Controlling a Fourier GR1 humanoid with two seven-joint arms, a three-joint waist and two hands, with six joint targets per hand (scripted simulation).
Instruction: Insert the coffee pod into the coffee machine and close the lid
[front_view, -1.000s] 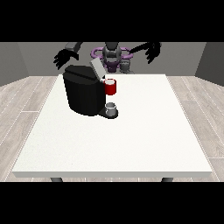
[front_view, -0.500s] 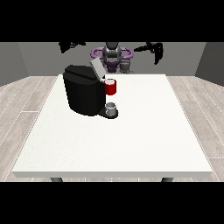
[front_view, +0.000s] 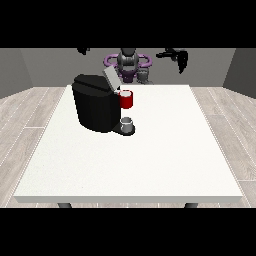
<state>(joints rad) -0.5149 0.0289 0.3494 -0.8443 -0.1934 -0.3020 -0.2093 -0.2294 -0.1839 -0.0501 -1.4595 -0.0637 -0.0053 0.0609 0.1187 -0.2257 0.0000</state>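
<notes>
The black coffee machine (front_view: 97, 107) stands on the left half of the white table (front_view: 150, 155). Its grey lid (front_view: 110, 77) is tilted up and open, and its red head (front_view: 127, 99) hangs over a small grey cup (front_view: 128, 123) on the base. The hand at the view's right (front_view: 179, 57) is raised high above the far right corner, fingers hanging relaxed and holding nothing. The hand at the view's left (front_view: 82, 50) is raised too, and only a sliver of it shows.
The robot's purple and grey torso (front_view: 128, 62) stands behind the far edge. White table surface spreads right of the machine and towards the near edge. Wooden floor surrounds the table.
The view's right hand has shifted slightly outward, away from the machine. The view's left hand has risen almost out of the picture. The machine and lid have not moved.
</notes>
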